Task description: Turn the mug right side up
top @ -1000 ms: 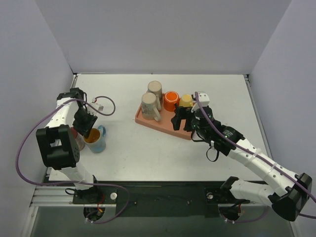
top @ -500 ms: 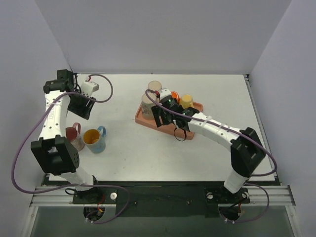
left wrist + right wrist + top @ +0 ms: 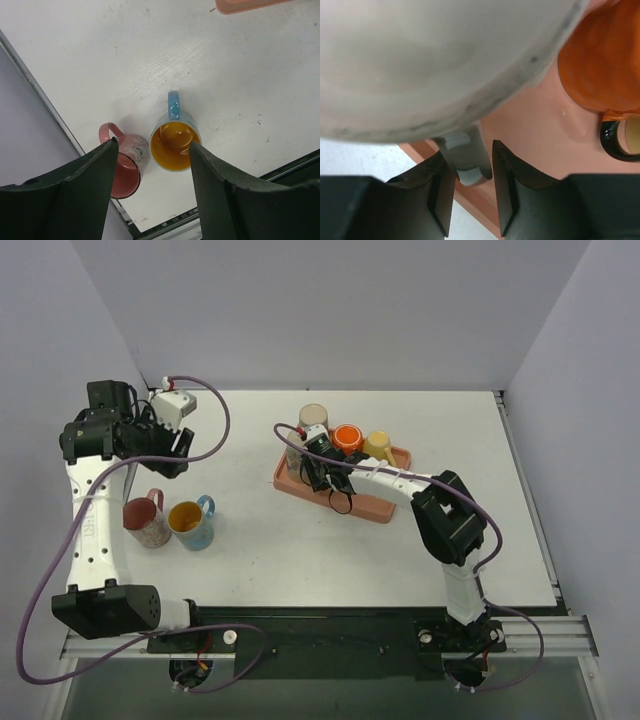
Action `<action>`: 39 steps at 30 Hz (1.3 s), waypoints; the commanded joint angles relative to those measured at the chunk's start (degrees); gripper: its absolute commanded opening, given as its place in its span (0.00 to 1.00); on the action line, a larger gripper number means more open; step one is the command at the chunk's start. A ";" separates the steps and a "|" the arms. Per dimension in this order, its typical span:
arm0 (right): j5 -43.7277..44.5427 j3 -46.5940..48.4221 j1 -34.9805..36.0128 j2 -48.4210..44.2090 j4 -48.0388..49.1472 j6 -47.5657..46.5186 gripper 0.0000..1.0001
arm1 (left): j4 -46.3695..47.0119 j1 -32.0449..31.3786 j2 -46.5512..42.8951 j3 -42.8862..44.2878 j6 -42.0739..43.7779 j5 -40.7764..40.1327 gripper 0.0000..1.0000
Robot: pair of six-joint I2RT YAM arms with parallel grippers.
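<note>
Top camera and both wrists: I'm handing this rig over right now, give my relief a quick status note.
Left hand: open, empty, raised above the pink mug and blue mug, both upright on the table.
Right hand: at the tray, fingers either side of the grey mug handle; grip not confirmed.
Done: two mugs righted.
Left: grey mug and the others on the tray, still upside down.
</note>
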 commanded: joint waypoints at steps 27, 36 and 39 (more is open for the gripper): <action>-18.28 -9.83 -7.88 -21.27 6.98 22.08 0.00 | 18.32 -22.44 -15.96 -17.08 20.48 -0.19 0.79; -18.48 -20.11 -9.65 -32.05 25.07 39.31 0.00 | 30.39 -32.64 -26.83 -28.98 37.14 -6.16 0.83; -17.33 -24.15 -9.65 -35.93 30.44 42.93 0.00 | 47.21 -35.88 -32.21 -42.00 39.63 -6.97 0.90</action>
